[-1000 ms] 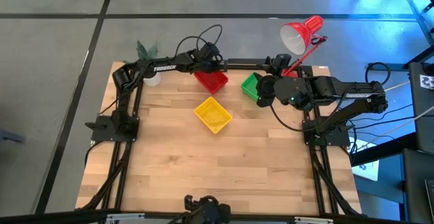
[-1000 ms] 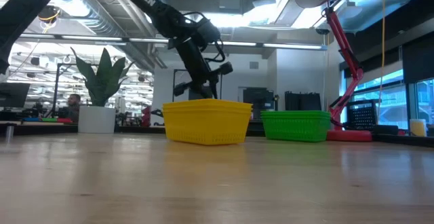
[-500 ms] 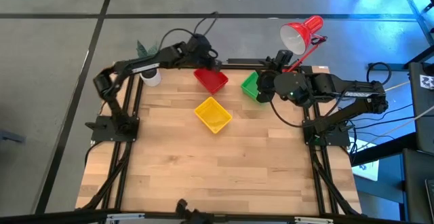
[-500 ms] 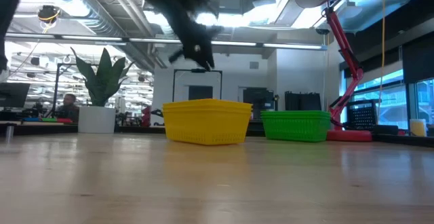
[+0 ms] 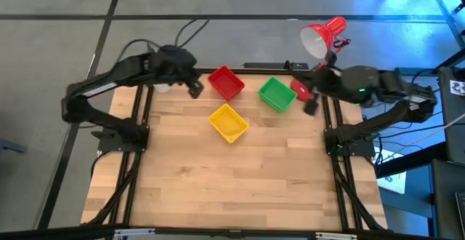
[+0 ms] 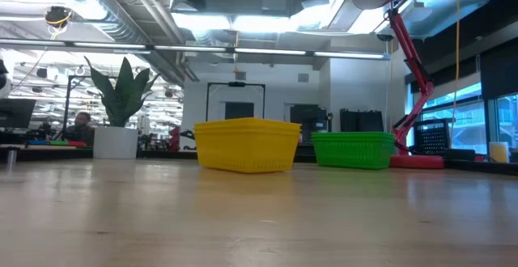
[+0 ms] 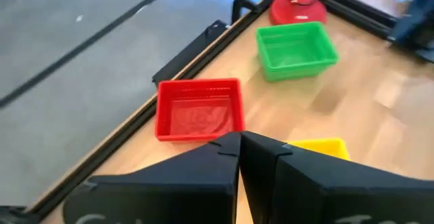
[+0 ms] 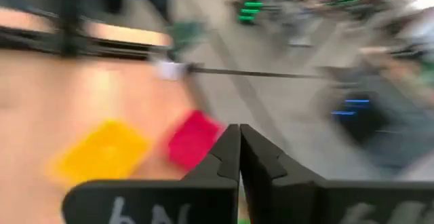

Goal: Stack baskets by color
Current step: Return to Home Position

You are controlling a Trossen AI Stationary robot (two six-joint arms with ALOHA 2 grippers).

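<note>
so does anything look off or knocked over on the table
Nothing stands out. The red baskets, green baskets and yellow baskets sit flat and apart on the table, at different angles. Left gripper and right gripper are shut, clear of them.

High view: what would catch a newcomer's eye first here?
Three bright plastic mesh baskets cluster at the wooden table's far edge: the red basket, the green basket and, nearer the middle, the yellow basket. The left gripper hangs beside the red one, the right gripper beside the green, both shut.

You're holding both arms raised, elbows bent outward. Left gripper (image 5: pixel 195 89) and right gripper (image 5: pixel 310 108) are pressing fingers together.
</note>
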